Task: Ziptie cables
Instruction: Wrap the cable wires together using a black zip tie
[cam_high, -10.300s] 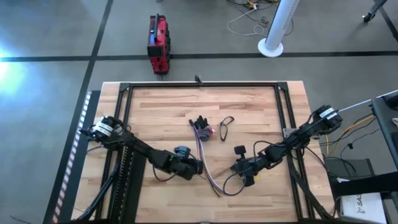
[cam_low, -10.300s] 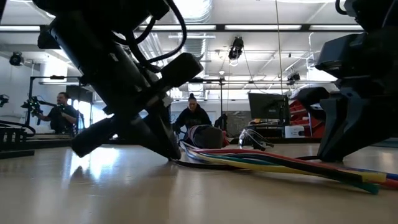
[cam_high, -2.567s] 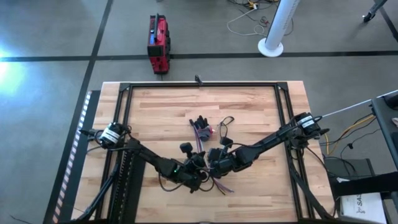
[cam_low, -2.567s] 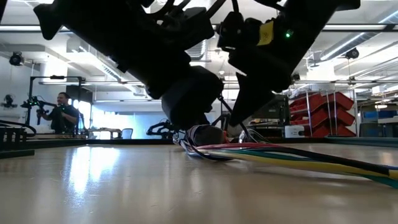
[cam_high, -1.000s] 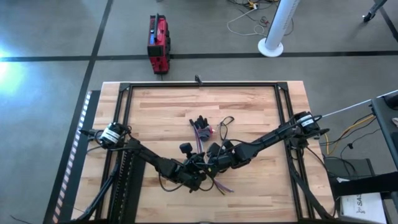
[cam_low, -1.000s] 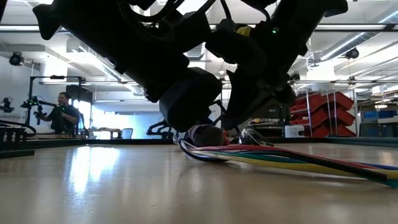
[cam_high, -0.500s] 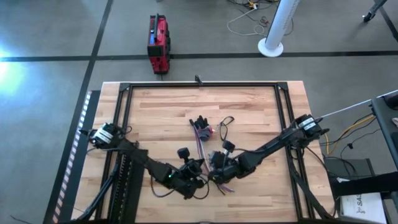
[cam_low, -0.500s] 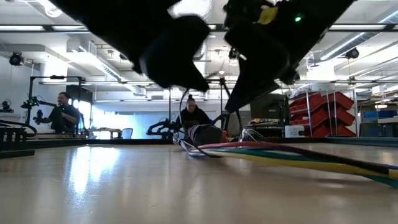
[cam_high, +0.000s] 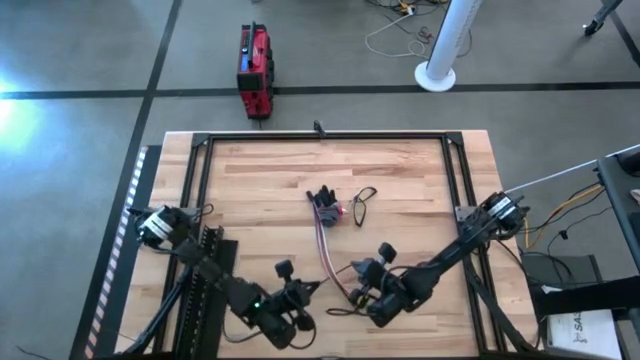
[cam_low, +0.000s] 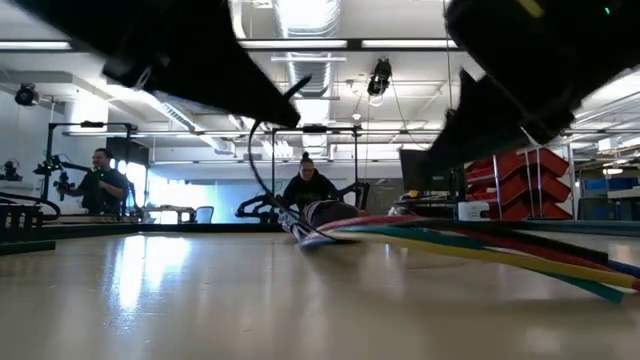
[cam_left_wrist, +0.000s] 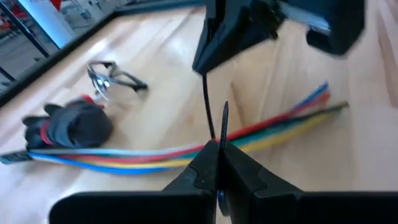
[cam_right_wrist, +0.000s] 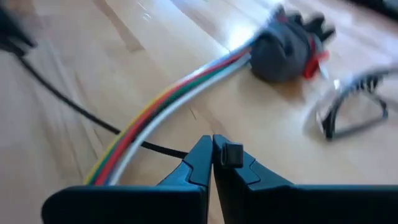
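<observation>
High view shows both arms drawn toward the tabletop's (cam_high: 250, 180) near edge, 1 on each side of the cables (cam_high: 325, 245). The bundle runs from the middle of the tabletop toward that edge, its far end at a dark glove (cam_high: 321, 199), with safety glasses (cam_high: 362, 203) just beside it. The left tool (cam_left_wrist: 219, 155) is pinched shut on 1 end of the ziptie (cam_left_wrist: 207, 109). The right tool (cam_right_wrist: 213, 155) looks closed on the strap's blocky head. Between them the ziptie passes under the cables, crossing their long axis roughly square-on. My guess is the next move is feeding the free tail into the head, so the 2 tools must meet above the bundle; both look about equally near it. The tabletop is pale butcher-block wood. Beyond it the low view shows a bright workshop with 2 people (cam_low: 308, 185) at benches.
</observation>
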